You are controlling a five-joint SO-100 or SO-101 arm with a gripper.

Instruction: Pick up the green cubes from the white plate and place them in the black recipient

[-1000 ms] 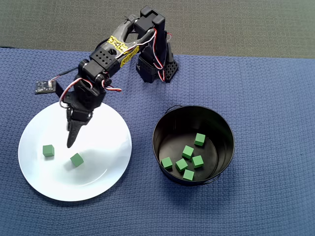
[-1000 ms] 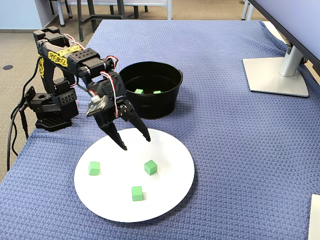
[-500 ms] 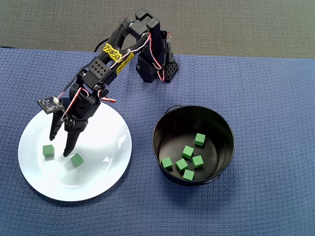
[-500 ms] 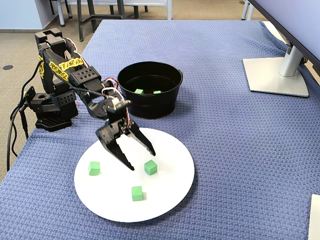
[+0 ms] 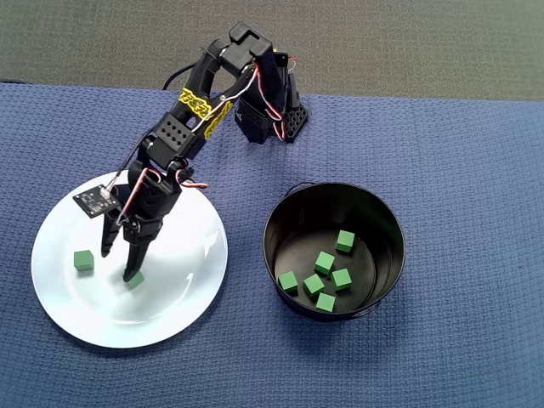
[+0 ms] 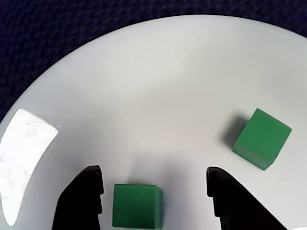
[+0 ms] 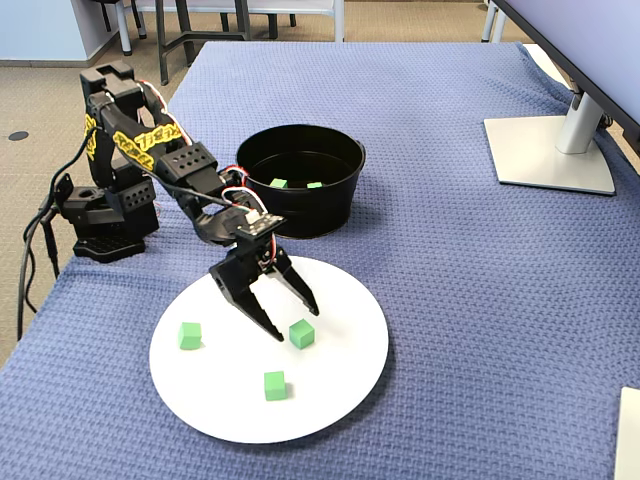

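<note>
Claw [image 6: 153, 196] spread, straddling a green cube [image 6: 137, 206] on the white plate [image 6: 158, 76]; cube sits nearer one finger, so I'd centre sideways, drop lower, then pinch.

The hand [image 7: 292, 320] hangs low over the white plate [image 7: 340, 380] with its fingers spread, one green cube [image 6: 137, 206] lying in the gap between them with white showing on both sides in the wrist view. Two other cubes [image 7: 190, 335] [image 7: 274, 385] lie well apart from it on the plate, with bare plate between. The black recipient [image 5: 387, 223] stands beside the plate with open blue surface [image 5: 476, 170] around it, its mouth uncovered and six cubes [image 5: 324, 263] on its bottom.
</note>
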